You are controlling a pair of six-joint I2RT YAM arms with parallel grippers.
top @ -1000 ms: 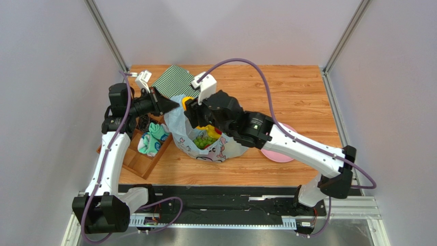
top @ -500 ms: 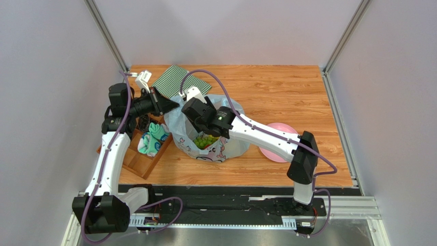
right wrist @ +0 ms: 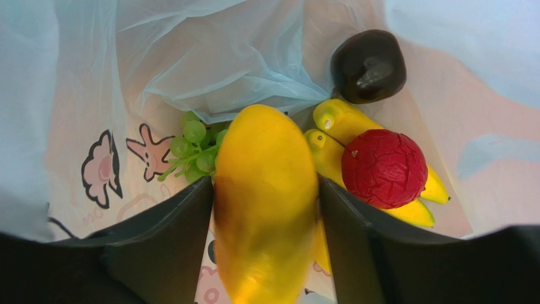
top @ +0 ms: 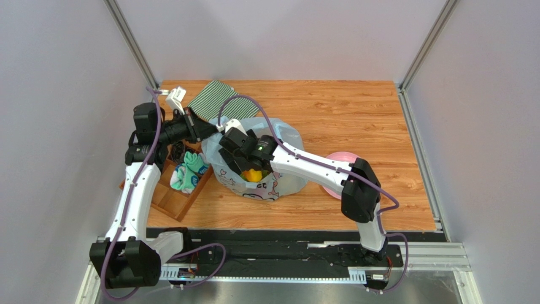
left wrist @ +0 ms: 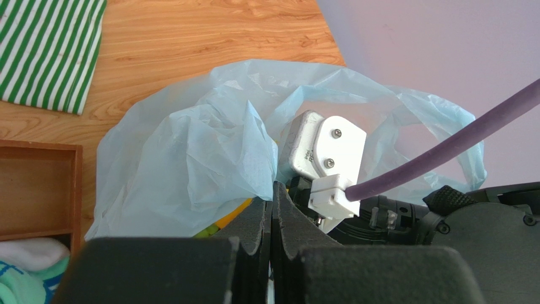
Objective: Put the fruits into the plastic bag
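The pale-blue plastic bag (top: 286,179) stands open at the table's middle left; it also shows in the left wrist view (left wrist: 190,152). My left gripper (left wrist: 271,190) is shut on the bag's rim and holds it up; in the top view it (top: 209,128) is at the bag's far left edge. My right gripper (right wrist: 266,190) is down inside the bag, letting go of the orange-yellow mango (right wrist: 266,209). Below it lie the green grapes (right wrist: 193,149), the banana (right wrist: 339,126), a red apple (right wrist: 383,168) and the dark avocado (right wrist: 367,65). In the top view the right gripper (top: 244,163) sits in the bag's mouth.
A wooden tray (top: 170,196) with rolled teal-white socks (top: 189,172) stands left of the bag. A green striped cloth (top: 218,96) lies behind it. A pink plate (top: 339,189) lies right of the bag, partly under my right arm.
My right gripper has come down from above the bag's rim into the bag with the mango. The left gripper has kept its hold on the rim.
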